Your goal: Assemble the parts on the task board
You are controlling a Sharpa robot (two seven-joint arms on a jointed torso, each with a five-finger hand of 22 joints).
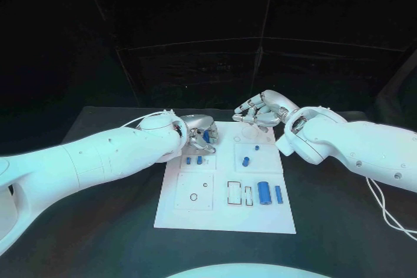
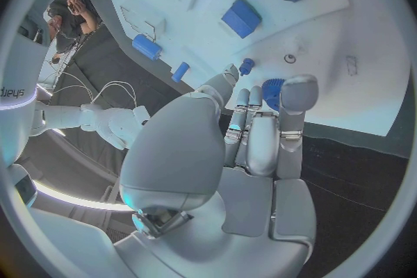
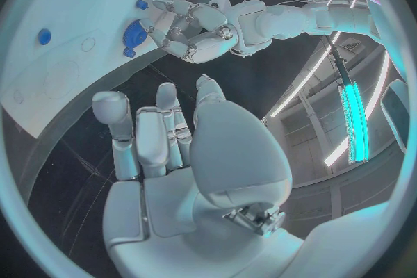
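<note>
The white task board (image 1: 202,211) lies mid-table. My left hand (image 1: 199,133) is over its far left corner, fingers curled round a blue part (image 1: 208,134). In the left wrist view that blue part (image 2: 272,92) sits between the thumb and fingertips of the left hand (image 2: 252,132). The right wrist view shows the left hand (image 3: 195,31) gripping the blue part (image 3: 133,35) just above the board (image 3: 69,55). My right hand (image 1: 261,111) hovers above the board's far edge, holding nothing; its fingers (image 3: 160,128) are close together and partly curled.
Loose parts lie on the board: a blue cylinder (image 1: 263,192) and a blue bar (image 1: 278,195) near the front right, small pieces (image 1: 246,163) mid-board, and two small pegs (image 1: 194,160) on the left. Black table surrounds the board; a white cable (image 1: 387,214) runs at the right.
</note>
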